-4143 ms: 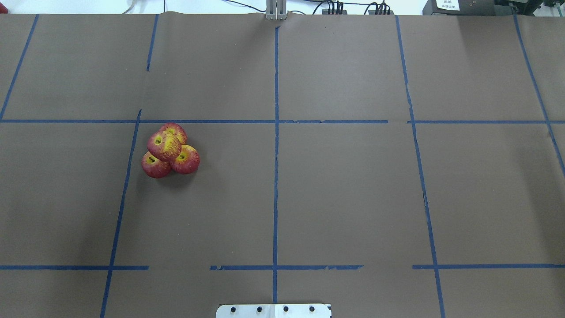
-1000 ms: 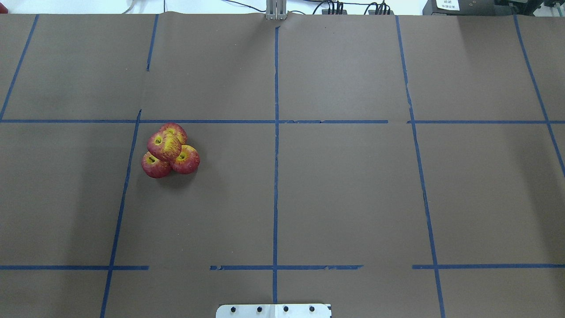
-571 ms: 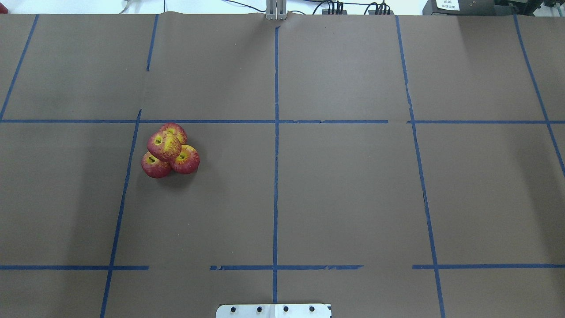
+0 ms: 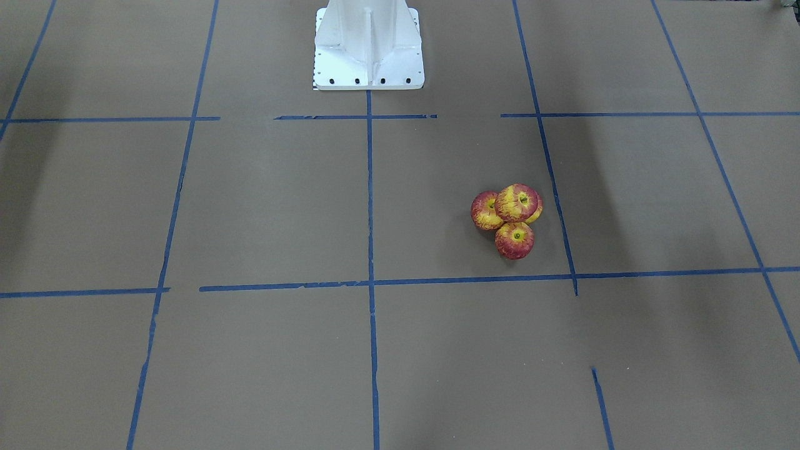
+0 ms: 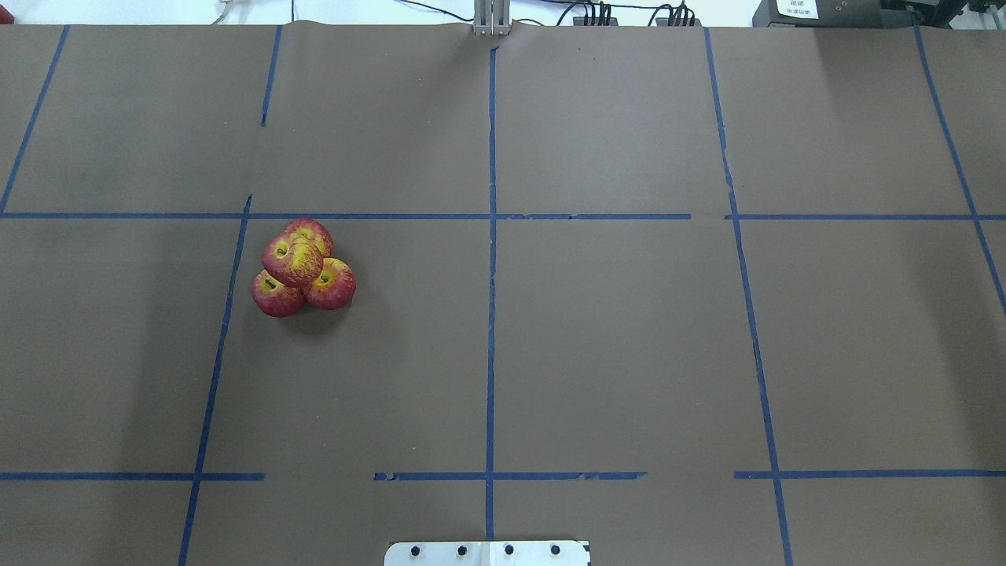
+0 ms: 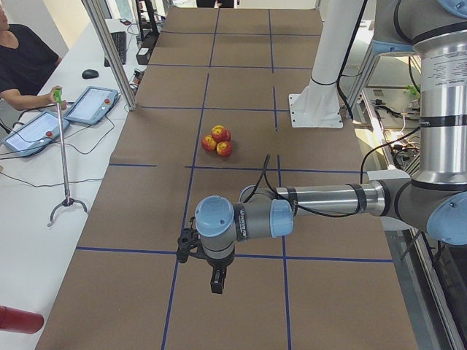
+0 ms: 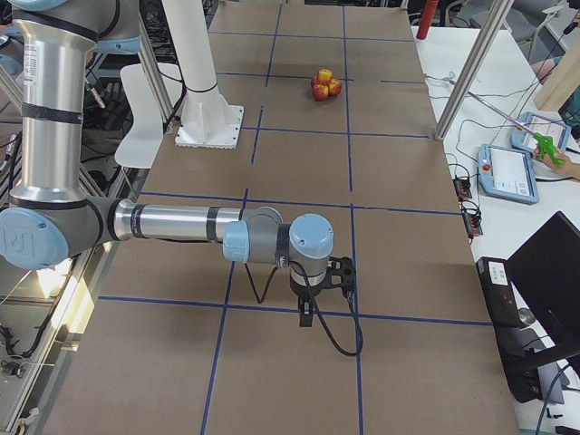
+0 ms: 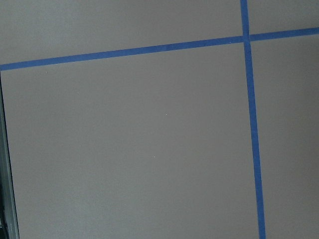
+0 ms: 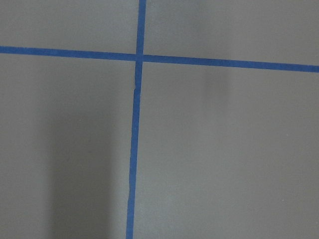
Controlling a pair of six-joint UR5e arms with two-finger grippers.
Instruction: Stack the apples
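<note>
Four red-and-yellow apples sit in one cluster on the brown paper. Three are on the table and one apple (image 5: 292,261) rests on top of them. The cluster also shows in the front view (image 4: 517,202), the left view (image 6: 217,141) and the right view (image 7: 324,84). My left gripper (image 6: 217,281) hangs over the table's left end, far from the apples. My right gripper (image 7: 308,313) hangs over the right end. Both show only in the side views, so I cannot tell whether they are open or shut. The wrist views show only paper and blue tape.
The white robot pedestal (image 4: 367,44) stands at the table's middle, robot side. Blue tape lines (image 5: 491,314) grid the paper. An operator (image 6: 22,65) sits beside a side bench with tablets (image 6: 91,104) and a pole stand (image 6: 64,157).
</note>
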